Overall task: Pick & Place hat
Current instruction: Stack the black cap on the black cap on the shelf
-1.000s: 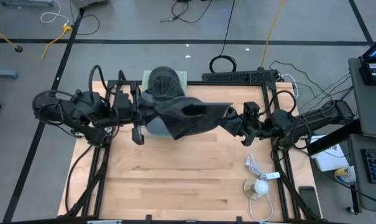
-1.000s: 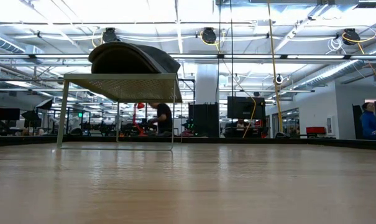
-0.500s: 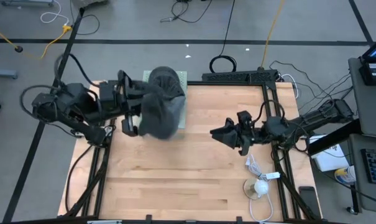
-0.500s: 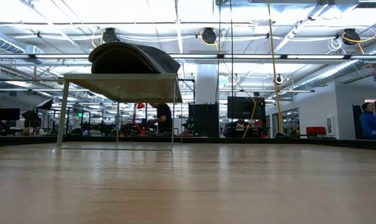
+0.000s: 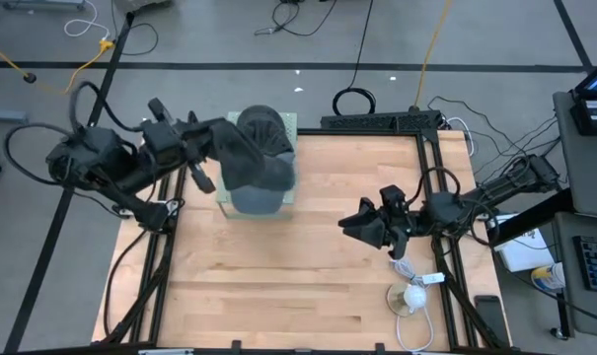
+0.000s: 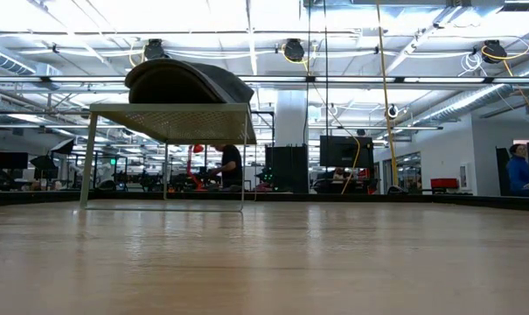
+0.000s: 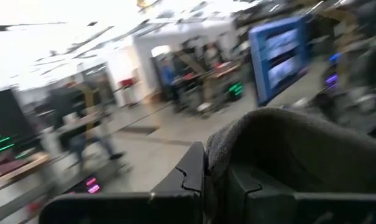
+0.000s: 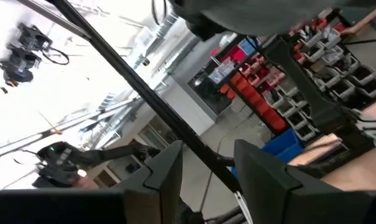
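left tool (image 5: 222,156) is clamped on the edge of the dark hat (image 5: 257,168), fabric pinched between its fingers (image 7: 197,171) in the left wrist view. the hat is held in the air high above the mesh stand (image 5: 290,126) at the back of the desk (image 5: 298,266), with another dark hat (image 6: 187,83) already lying on top of the stand (low view shows that one clearly). right tool (image 5: 349,223) is well to the right of the stand, above the desk, fingers parted with nothing between them.
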You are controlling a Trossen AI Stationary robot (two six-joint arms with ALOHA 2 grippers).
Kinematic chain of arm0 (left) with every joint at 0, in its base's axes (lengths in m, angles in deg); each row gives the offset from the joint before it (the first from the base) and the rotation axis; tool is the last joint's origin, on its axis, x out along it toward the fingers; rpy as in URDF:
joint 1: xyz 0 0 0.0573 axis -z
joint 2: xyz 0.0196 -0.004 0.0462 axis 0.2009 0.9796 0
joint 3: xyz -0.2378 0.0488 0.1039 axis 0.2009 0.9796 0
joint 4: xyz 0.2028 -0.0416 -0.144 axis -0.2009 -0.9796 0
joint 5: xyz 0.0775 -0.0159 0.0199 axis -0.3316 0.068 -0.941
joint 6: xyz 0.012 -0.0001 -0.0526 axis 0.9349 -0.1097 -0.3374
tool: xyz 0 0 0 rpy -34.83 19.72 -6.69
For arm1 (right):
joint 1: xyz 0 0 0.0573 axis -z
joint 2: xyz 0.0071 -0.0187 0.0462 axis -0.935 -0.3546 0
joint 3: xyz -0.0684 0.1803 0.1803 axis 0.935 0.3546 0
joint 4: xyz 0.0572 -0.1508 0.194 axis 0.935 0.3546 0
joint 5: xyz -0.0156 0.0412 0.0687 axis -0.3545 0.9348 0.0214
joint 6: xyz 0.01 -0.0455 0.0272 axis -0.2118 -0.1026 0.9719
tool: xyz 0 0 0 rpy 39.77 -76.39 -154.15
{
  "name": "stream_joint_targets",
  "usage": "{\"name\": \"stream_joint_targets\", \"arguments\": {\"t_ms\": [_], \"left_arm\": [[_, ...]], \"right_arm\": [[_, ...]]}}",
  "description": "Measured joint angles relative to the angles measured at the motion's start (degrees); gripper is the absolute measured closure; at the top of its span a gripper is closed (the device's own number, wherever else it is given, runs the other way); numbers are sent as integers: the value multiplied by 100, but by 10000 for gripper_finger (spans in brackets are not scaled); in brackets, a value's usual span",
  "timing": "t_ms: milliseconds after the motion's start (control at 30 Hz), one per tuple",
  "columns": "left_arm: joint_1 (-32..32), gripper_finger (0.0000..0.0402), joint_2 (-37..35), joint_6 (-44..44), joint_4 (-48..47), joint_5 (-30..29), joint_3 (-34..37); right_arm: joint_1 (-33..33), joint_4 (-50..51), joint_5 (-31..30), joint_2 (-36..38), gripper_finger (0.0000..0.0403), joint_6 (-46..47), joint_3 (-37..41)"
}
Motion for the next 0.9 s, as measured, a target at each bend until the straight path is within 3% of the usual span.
{"name": "stream_joint_targets", "arguments": {"t_ms": [233,500,667,900], "left_arm": [[5,382,139,290,-231,-1499,0],[-186,382,594,2137,441,-2928,0],[-416,380,779,3311,837,-2822,0],[-903,382,792,3731,590,-2574,0]], "right_arm": [[4,-266,0,2,262,1,0],[52,-345,1,22,262,-13,0],[123,-342,10,22,262,-55,0],[170,-342,20,22,262,-54,0]]}}
